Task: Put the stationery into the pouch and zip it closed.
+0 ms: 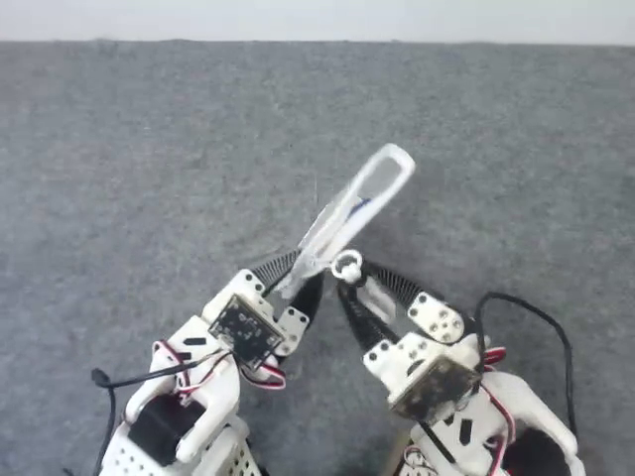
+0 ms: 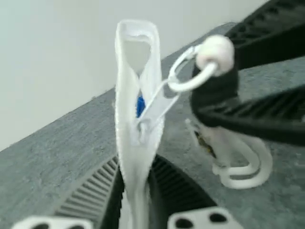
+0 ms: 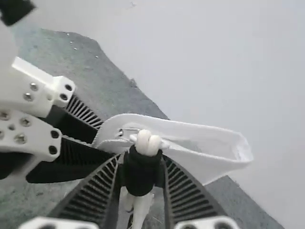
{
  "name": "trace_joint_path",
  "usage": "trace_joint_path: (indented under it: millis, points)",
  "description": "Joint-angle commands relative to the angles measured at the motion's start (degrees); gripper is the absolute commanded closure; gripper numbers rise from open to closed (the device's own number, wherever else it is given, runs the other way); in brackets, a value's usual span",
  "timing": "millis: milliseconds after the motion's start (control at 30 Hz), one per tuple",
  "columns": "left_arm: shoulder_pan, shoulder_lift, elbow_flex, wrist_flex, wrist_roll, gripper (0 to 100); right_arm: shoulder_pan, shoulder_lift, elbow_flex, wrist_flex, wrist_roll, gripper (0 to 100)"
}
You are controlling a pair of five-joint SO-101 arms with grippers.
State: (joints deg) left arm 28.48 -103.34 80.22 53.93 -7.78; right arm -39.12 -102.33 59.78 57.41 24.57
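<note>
- The left gripper (image 1: pixel 296 273) is clamped on the near end of the pouch (image 1: pixel 352 210), holding it tilted above the mat (image 1: pixel 139 149).
- The right gripper (image 1: pixel 347 280) pinches the zip pull (image 1: pixel 346 265), just beside the left one.
- 1 blue item (image 2: pixel 140 106) shows inside the pouch.

We see a grey felt mat (image 1: pixel 149 149) that covers the table as far as the high view reaches, from left to right and from the near edge to the far side. Its surface is rough and fibrous, with small pale specks here and there. At the far side the mat ends in a straight line, and behind it stands a plain pale wall (image 1: pixel 317 20). In both wrist views the same smooth wall rises behind the grey mat. The light is soft and even; we find only faint shadows on the mat.
</note>
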Motion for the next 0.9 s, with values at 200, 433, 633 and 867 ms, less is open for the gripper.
trace_joint_path:
  millis: [200,433,633,867]
  points:
    - [-4.22,-0.97,-2.95,2.9,0.79,99,10.33,-0.57,2.64,-11.74,-9.23,99.2]
    - [-4.22,-0.97,-2.59,3.08,-0.97,99,10.42,-0.48,5.36,-16.84,-9.67,99.2]
    - [-4.13,-0.97,-2.59,4.22,-1.23,99,10.59,-0.4,5.36,-21.49,-9.67,99.2]
    - [-4.22,-0.97,-2.59,4.22,-1.23,99,10.15,8.22,1.76,-19.47,-9.58,99.0]
